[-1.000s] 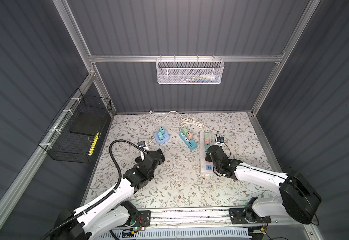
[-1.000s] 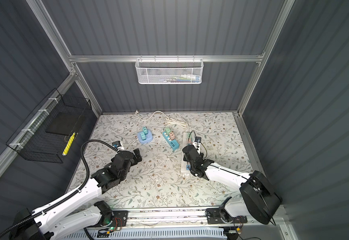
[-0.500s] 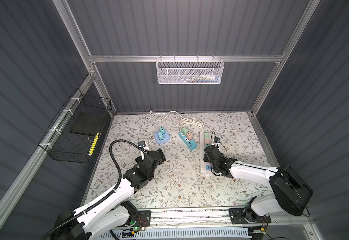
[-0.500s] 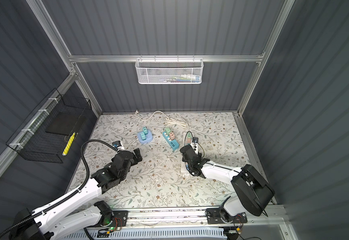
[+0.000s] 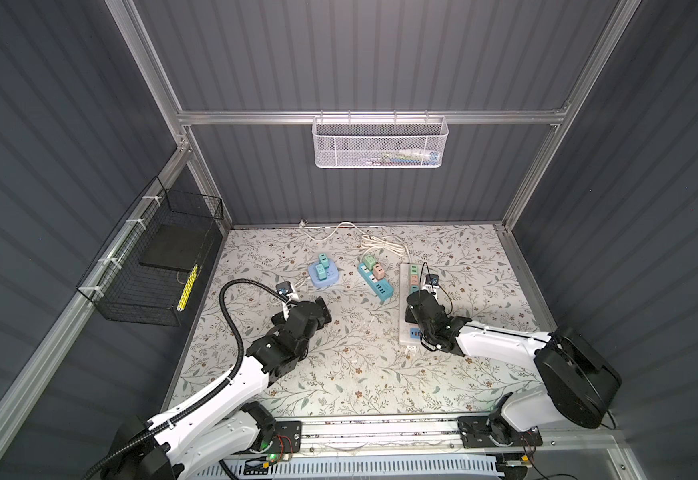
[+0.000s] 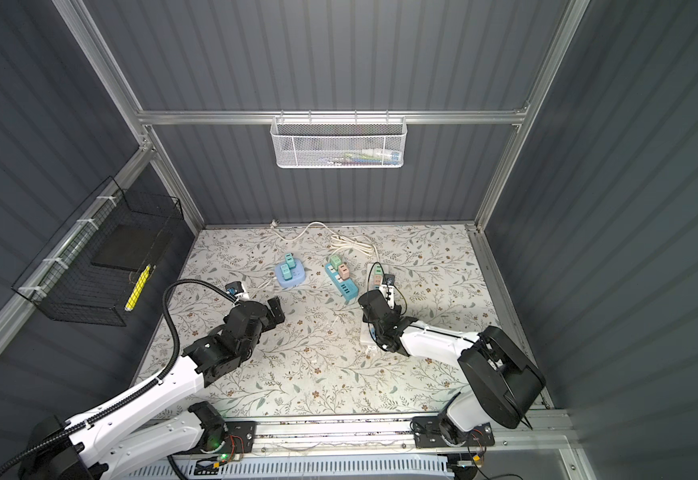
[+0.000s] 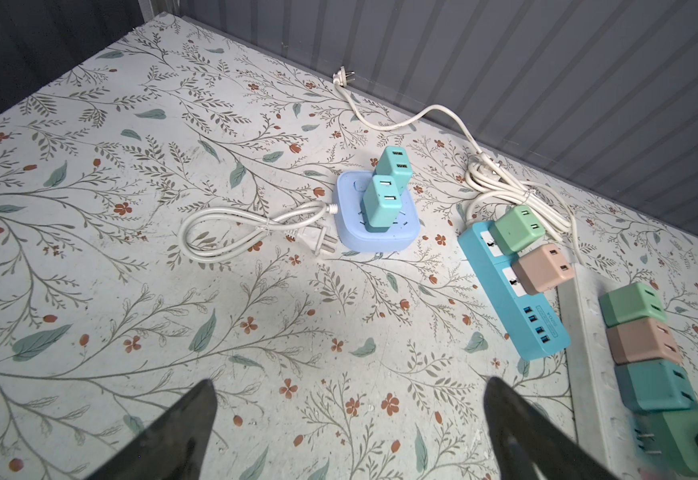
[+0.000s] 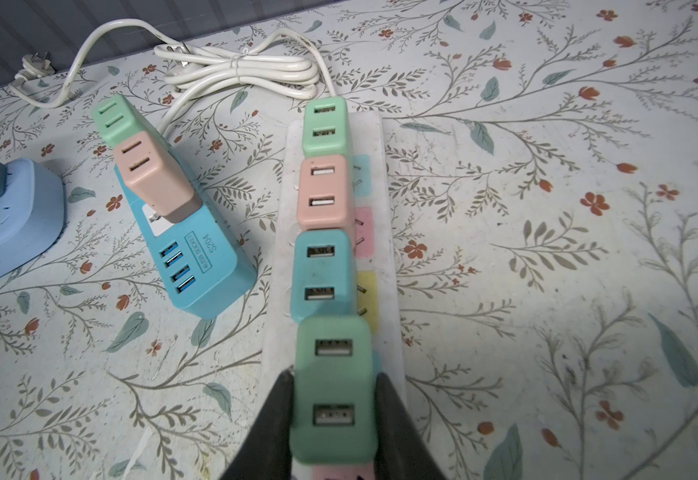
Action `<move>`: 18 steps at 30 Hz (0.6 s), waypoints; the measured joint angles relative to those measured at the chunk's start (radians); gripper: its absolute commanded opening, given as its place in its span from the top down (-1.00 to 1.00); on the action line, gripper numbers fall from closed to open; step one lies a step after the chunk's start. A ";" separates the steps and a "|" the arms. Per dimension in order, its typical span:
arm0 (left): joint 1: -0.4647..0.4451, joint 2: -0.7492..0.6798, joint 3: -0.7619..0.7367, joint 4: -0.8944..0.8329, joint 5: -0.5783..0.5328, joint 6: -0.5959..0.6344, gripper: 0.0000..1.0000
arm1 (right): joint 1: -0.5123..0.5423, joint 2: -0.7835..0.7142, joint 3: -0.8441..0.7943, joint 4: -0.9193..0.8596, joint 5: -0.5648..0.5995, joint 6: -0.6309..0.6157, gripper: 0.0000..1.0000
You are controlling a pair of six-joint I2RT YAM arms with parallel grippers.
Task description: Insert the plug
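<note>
Pinching the green plug (image 8: 332, 374) over the white power strip (image 8: 380, 166), the right gripper (image 8: 335, 386) holds tight — left gripper (image 7: 349, 399) spread wide, empty.

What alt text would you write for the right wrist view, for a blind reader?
The right tool is shut on a green plug over a white power strip, in line with a teal plug, pink plug and far green plug, all seated. A blue power strip lies alongside.

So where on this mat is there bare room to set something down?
Bare: the mat's near half, and its right side beyond the white strip. Crowded: back centre, round the blue hub, blue strip and cords.
</note>
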 measured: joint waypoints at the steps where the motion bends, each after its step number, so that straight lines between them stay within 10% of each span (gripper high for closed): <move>1: 0.000 0.000 0.000 0.000 0.000 0.000 -1.00 | 0.000 0.001 0.002 -0.003 0.004 0.000 0.59; 18: 0.001 -0.011 0.000 0.000 0.004 0.000 -1.00 | 0.039 0.041 0.021 0.007 0.066 0.035 0.59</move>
